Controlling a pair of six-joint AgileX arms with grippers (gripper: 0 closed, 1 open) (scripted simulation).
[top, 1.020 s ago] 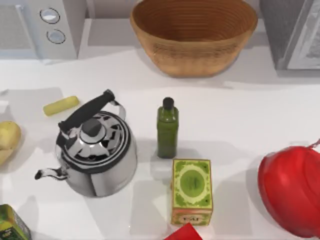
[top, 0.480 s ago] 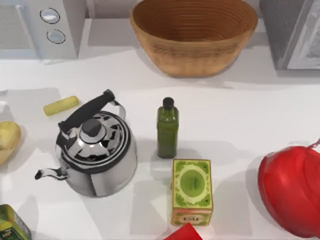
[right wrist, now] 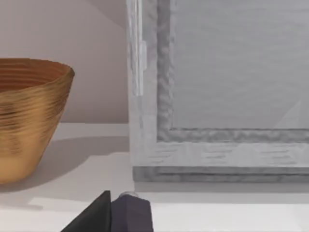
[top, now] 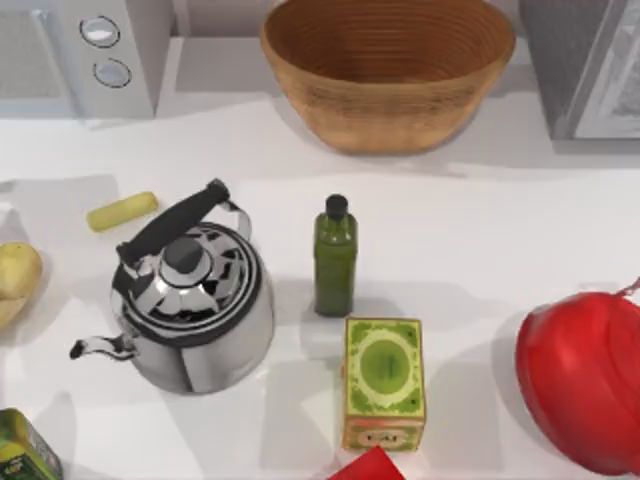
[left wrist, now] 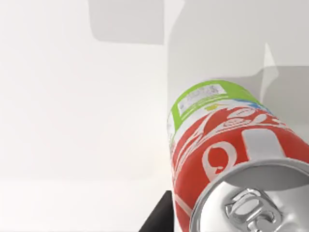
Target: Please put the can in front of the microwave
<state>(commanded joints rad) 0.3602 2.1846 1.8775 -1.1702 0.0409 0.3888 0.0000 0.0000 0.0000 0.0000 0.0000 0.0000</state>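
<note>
The can (left wrist: 227, 145), red above and green below with a silver pull-tab top, sits very close in the left wrist view over the white table. My left gripper (left wrist: 183, 217) is shut on it. One dark finger (left wrist: 157, 217) lies against the can's side, and the can hides the other. The microwave (top: 80, 55), light grey with two round dials, stands at the table's back left. My right gripper (right wrist: 113, 215) is parked near the darker grey appliance (right wrist: 217, 96) at the back right.
A wicker basket (top: 388, 70) stands at the back middle. A steel kettle (top: 190, 300), green bottle (top: 335, 262) and green-gold tin (top: 384, 380) fill the middle. A red bowl-like object (top: 585, 385) is at the right; a yellow stick (top: 122, 211) and potato (top: 15, 275) are at the left.
Only the shadow at the table's left edge has shifted a little. Everything on the table stays where it was.
</note>
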